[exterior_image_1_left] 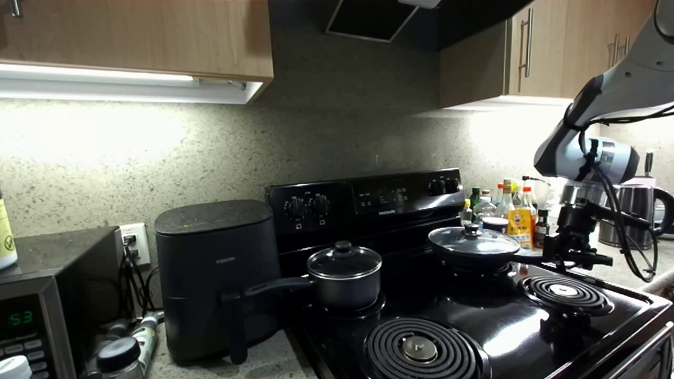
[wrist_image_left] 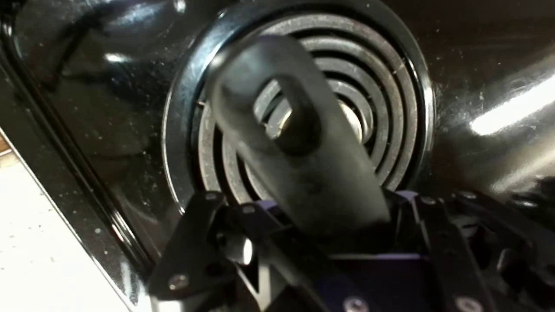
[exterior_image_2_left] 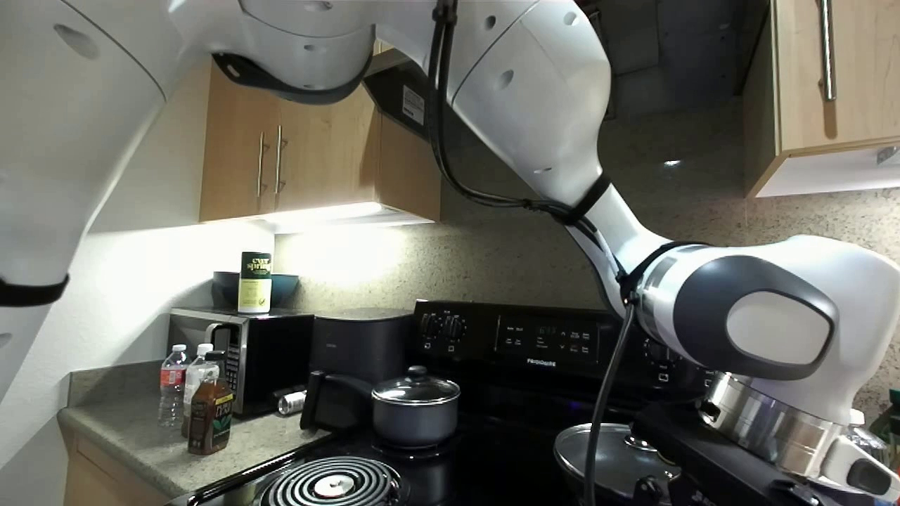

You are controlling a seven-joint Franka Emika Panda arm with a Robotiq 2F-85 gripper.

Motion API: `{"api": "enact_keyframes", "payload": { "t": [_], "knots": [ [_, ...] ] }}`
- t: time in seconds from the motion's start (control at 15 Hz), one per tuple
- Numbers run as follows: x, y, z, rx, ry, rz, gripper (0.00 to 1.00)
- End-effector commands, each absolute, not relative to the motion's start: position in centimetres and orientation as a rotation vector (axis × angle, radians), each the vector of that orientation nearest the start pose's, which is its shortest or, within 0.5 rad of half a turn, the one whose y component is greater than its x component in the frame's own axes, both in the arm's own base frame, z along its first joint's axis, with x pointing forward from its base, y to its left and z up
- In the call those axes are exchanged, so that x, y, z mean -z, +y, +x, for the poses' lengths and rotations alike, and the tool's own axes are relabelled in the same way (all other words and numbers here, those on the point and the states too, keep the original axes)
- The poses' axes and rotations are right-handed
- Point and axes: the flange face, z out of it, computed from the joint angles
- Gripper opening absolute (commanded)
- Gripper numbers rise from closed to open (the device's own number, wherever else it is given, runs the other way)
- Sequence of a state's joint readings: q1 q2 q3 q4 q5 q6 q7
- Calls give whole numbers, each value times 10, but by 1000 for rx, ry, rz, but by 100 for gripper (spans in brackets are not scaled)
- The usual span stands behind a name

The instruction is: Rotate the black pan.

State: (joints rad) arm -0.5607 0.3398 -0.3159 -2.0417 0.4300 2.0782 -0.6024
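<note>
The black pan (exterior_image_1_left: pixel 468 259) with its domed glass lid (exterior_image_1_left: pixel 474 243) is over the back burner near the bottles; I cannot tell whether it rests fully on the coil. It also shows in an exterior view (exterior_image_2_left: pixel 580 464), partly hidden by the arm and a cable. Its handle points towards the gripper (exterior_image_1_left: pixel 574 258). In the wrist view the handle (wrist_image_left: pixel 325 182), with a slot in its end, lies obliquely between the fingers (wrist_image_left: pixel 336 212) and fills the gap, so the gripper appears shut on it. The fingers are out of frame in an exterior view.
A smaller black saucepan (exterior_image_1_left: pixel 345 287) stands on the other back burner. A bare coil burner (wrist_image_left: pixel 383 108) lies below the handle. Another coil (exterior_image_1_left: pixel 421 352) is at the front. Several bottles (exterior_image_1_left: pixel 508 205) and a kettle (exterior_image_1_left: pixel 634 216) stand behind the gripper. An air fryer (exterior_image_1_left: pixel 216 252) stands beside the stove.
</note>
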Motion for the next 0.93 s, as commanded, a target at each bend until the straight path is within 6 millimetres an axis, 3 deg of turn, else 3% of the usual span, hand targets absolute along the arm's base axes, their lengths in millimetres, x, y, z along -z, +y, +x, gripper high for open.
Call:
{"api": "enact_keyframes", "payload": {
  "t": [0.0, 0.27, 0.6, 0.87],
  "knots": [
    [-268, -419, 386, -60, 706, -2701, 39],
    [-272, -416, 389, -46, 688, -2716, 63],
    [-292, -406, 389, 56, 695, -2784, 95],
    [-312, -392, 388, 210, 709, -2868, 100]
  ]
}}
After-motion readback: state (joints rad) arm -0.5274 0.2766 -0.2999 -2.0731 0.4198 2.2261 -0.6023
